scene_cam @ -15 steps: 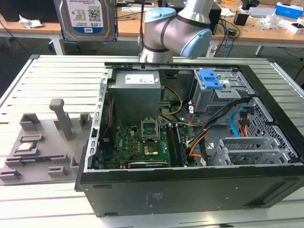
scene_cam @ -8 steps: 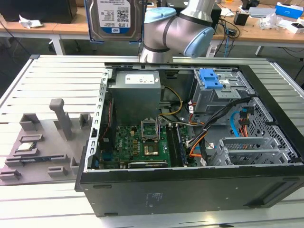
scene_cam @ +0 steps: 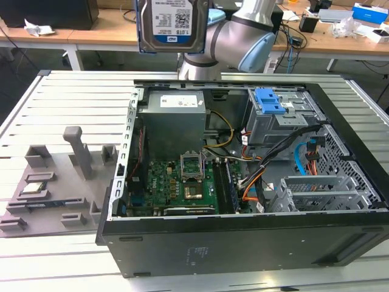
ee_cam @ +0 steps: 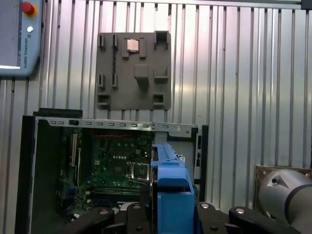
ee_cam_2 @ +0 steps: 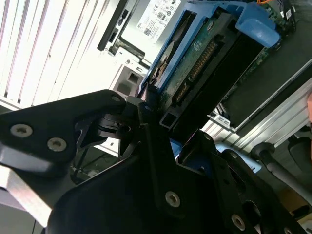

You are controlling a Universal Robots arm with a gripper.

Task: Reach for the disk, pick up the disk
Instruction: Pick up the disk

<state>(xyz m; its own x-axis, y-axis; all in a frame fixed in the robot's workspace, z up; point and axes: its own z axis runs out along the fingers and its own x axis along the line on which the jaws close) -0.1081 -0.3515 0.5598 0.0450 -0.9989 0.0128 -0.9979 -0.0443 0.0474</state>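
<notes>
The disk, silver-grey with a blue-and-white label, hangs upright high above the back of the open computer case, beside the arm's grey and light-blue joint. In the second wrist view my gripper is shut on the disk; its black fingers clamp the end with the green board and blue side rails. In the first wrist view the disk's blue rail stands edge-on between the black finger bases, far above the case.
Inside the case are a grey power supply, a motherboard and a drive cage with a blue latch. A grey fixture plate lies on the slatted table at the exterior view's left. Cluttered desks stand behind.
</notes>
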